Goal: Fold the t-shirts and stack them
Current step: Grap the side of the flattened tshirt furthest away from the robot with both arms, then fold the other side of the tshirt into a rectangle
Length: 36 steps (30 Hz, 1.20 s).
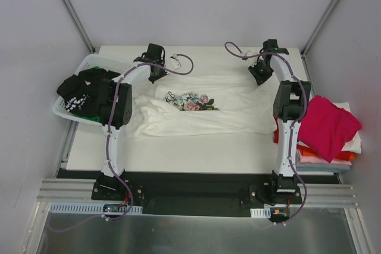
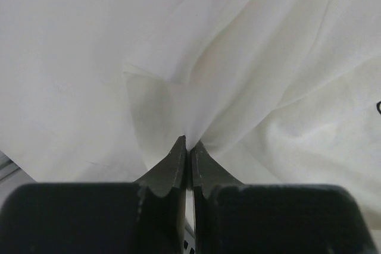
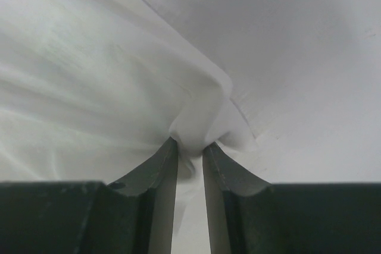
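White floral t-shirt (image 1: 238, 108) (one), pinched by left gripper (image 2: 188, 142), right gripper (image 3: 190, 144)

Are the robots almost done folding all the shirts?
Partway. Done: magenta tee tops the pile at right. In hand: left end effector and right end effector pinch the white floral tee, spread out unfolded. Left: folding it, then the black tee in the basket.

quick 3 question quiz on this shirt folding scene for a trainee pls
1. True or false: the left tool and the right tool both pinch the white floral t-shirt.
2. The black t-shirt lies: A in the white basket, B on the floor, C under the floral shirt?
3. What colour is the top t-shirt on the folded stack at the right?
Key: 1 true; 2 A; 3 magenta, the magenta t-shirt.
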Each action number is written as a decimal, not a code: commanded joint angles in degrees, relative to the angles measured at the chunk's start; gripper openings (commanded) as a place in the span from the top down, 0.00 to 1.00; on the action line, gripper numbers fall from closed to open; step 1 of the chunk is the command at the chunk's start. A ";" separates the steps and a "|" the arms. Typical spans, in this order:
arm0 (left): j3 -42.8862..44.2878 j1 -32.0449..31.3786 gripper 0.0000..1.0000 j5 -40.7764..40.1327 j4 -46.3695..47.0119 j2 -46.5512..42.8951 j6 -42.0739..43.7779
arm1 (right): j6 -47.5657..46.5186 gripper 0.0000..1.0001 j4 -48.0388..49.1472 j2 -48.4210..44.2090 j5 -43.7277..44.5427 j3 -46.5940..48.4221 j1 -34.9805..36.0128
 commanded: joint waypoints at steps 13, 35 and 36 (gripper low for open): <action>-4.17 0.07 1.00 -3.44 -0.59 -11.85 -0.96 | 5.26 0.98 0.92 -17.21 5.94 -13.20 0.70; -21.31 -3.53 1.00 -6.52 -0.59 -25.48 -0.52 | 5.27 1.00 -0.58 -28.63 12.36 -28.58 4.83; -22.44 -3.62 0.99 -6.60 -0.59 -26.09 -0.70 | 5.27 1.00 -0.49 -28.90 12.54 -29.28 4.83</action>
